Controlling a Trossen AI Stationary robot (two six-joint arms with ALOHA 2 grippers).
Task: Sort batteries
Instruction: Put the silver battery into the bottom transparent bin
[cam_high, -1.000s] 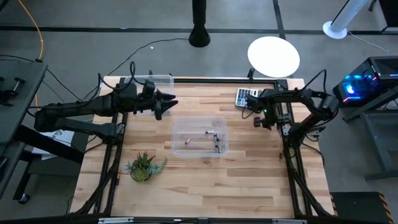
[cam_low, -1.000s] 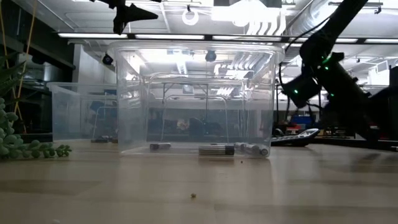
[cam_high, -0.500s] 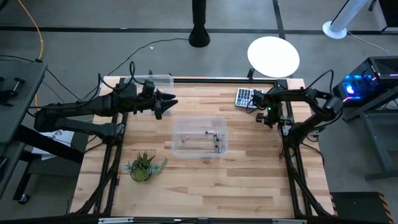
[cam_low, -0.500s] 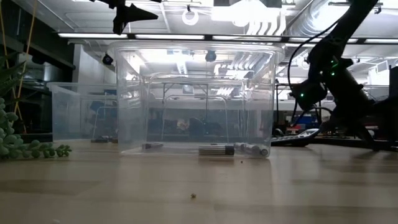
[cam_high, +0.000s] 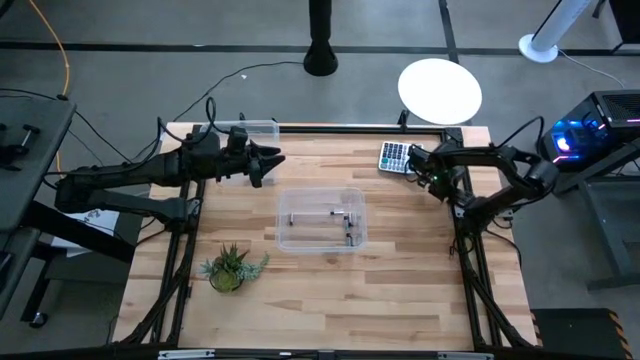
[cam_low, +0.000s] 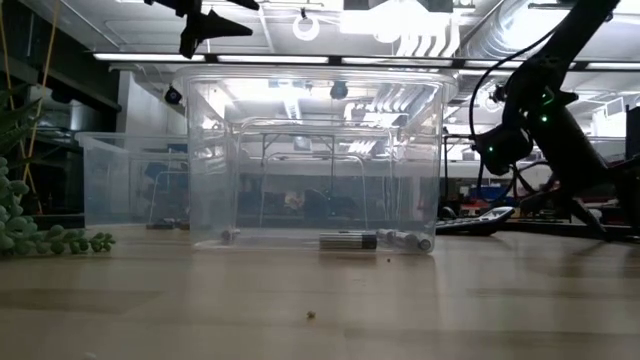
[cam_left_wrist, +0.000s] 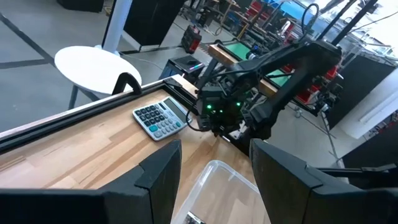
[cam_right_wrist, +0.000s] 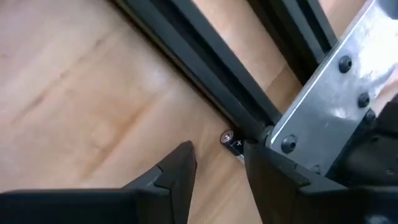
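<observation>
right claw (cam_right_wrist: 217, 162) open over battery (cam_right_wrist: 232, 141) by table rail (cam_right_wrist: 205, 68)

A clear plastic bin (cam_low: 315, 160) stands on the wooden desk (cam_low: 320, 300) — batteries (cam_low: 375, 240) lie along its floor, perhaps four or five. A second clear bin (cam_low: 130, 180) sits behind it. One dark pincer (cam_low: 205, 25) hangs above; another arm (cam_low: 530, 120) glows green beside a calculator (cam_low: 475, 220).
</observation>
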